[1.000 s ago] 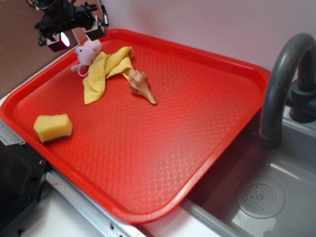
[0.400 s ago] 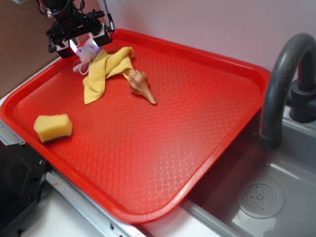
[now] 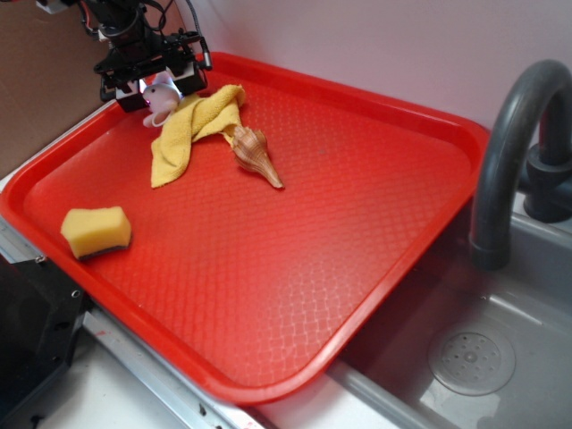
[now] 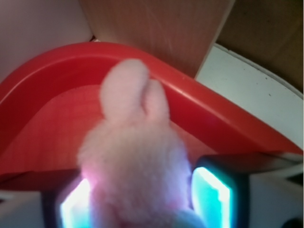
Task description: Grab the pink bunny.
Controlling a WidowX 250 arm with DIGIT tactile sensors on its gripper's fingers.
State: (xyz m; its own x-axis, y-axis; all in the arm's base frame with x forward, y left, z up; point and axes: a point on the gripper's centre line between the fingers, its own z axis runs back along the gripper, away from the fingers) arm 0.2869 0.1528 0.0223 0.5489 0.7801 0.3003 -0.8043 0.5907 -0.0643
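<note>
Red tray fills most of the exterior frame; grey sink and faucet at right. On the tray, upper left: yellow cloth, brown seashell just right of it; yellow sponge well apart at lower left. Gripper sits at the upper left corner of the tray, low over the pink bunny, which lies at the cloth's upper-left end, touching it. Wrist view: pink bunny fills the centre of the frame, ears pointing up-frame toward the tray rim, so its long axis runs up and down the frame, at right angles to the closing direction. The two fingers, the right one lit cyan, stand one on each side of the body, flanking it closely; jaws spread about as wide as the bunny. Whether the pads already press the plush cannot be told. Judgement: bunny is centred between the fingers, so no sideways correction is needed; closing squarely on the body is what remains.
</note>
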